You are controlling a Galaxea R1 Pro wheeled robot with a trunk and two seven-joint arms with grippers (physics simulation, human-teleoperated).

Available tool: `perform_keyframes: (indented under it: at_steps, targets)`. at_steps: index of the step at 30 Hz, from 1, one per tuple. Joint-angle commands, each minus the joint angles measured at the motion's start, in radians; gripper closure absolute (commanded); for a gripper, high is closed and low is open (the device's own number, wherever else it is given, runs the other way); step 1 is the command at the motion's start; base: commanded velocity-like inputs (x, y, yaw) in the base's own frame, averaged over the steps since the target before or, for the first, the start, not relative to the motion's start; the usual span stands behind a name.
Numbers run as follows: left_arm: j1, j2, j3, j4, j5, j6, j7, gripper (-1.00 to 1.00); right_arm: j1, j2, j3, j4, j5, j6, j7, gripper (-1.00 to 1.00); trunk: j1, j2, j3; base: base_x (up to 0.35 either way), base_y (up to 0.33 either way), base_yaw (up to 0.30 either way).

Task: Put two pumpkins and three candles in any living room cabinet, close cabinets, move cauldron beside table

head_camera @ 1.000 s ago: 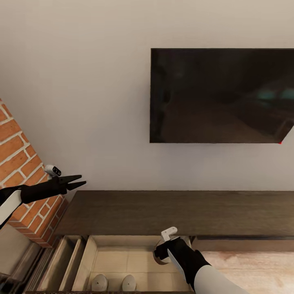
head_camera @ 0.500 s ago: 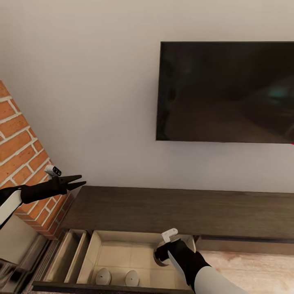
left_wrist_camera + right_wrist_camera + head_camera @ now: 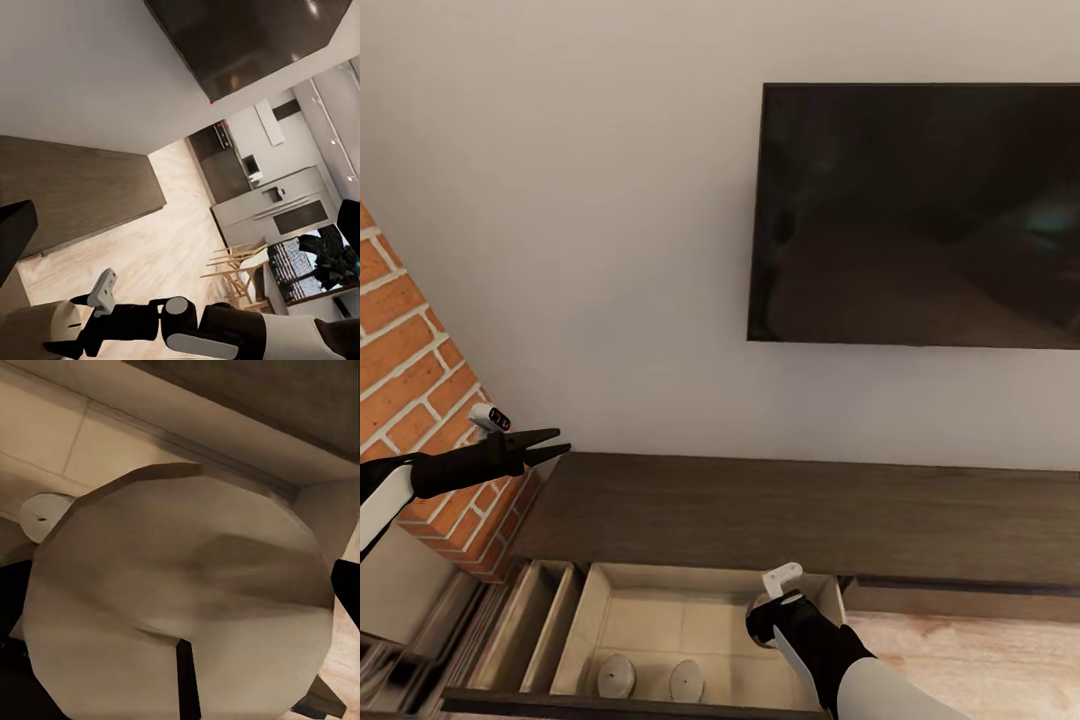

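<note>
Looking down at scene: head view took in a pale wall, wall TV (image 3: 920,215) at upper right of the frame, brick fireplace (image 3: 415,420) at left edge.
Cabinet: long dark-brown cabinet (image 3: 800,515) ran across the lower half of the frame under the TV; one drawer (image 3: 660,630) was pulled open at lower centre, pale wood inside.
Candles in drawer: two pale rounded candles (image 3: 616,676) lay side by side on the drawer floor near its front edge, at the bottom of the frame; in the right wrist view one pale round candle (image 3: 43,514) sat on the drawer floor at mid left.
Right hand: right hand (image 3: 765,625) was over the right part of the open drawer, clenched on a third candle (image 3: 180,600), a big pale faceted cylinder up close in the right wrist view, dark wick line at its lower middle; a dark fingertip (image 3: 346,589) showed at that frame's right edge.
Left hand: left hand (image 3: 550,447) was raised at mid left of the head frame, in front of the brick, fingers spread apart, released, nothing between them.
Left wrist view: right arm (image 3: 187,330) at the bottom, cabinet top at left, wood floor (image 3: 180,240), kitchen units and wooden chairs (image 3: 240,274) far off at right.
</note>
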Motion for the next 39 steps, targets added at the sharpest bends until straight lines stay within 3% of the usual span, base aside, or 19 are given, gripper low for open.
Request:
perform_keyframes:
  at_steps: [1,8,10,11,16,34,39]
  targets:
    - [0.0,0.0,0.0,0.0,0.0,0.0,0.0,-1.0,0.0,0.0,-0.001,0.0,0.0,0.0,-0.001,1.0,0.0,0.0,-0.001,0.239,0.151,-0.186]
    - [0.0,0.001,0.0,0.001,-0.001,-0.001,0.0,-1.0,0.001,0.0,-0.001,0.0,-0.001,-0.005,-0.001,1.0,0.0,0.0,-0.009,0.053,0.029,-0.186]
    - [0.0,0.001,0.0,0.002,-0.001,-0.001,0.0,-1.0,0.001,0.0,-0.002,0.0,-0.001,-0.031,-0.001,1.0,0.0,0.0,-0.011,0.002,0.001,-0.047]
    - [0.0,0.001,0.0,0.002,-0.001,-0.001,0.0,-1.0,0.003,0.0,-0.002,0.001,-0.001,-0.081,-0.001,1.0,0.0,0.0,-0.011,0.001,0.0,-0.014]
    - [0.0,0.001,0.0,0.003,-0.001,0.0,0.0,-1.0,0.007,0.0,-0.004,0.017,-0.001,-0.11,-0.001,1.0,0.0,0.0,-0.012,0.0,0.0,-0.004]
    - [0.0,0.001,0.0,0.003,-0.001,0.0,0.0,-1.0,0.011,0.0,-0.004,0.047,-0.002,-0.102,-0.003,1.0,0.0,0.0,-0.039,0.0,0.0,0.0]
    - [0.0,0.001,0.005,0.003,-0.001,0.0,0.0,-1.0,0.01,0.0,-0.004,0.042,-0.002,-0.042,-0.001,1.0,0.0,0.0,-0.047,0.0,0.0,0.0]
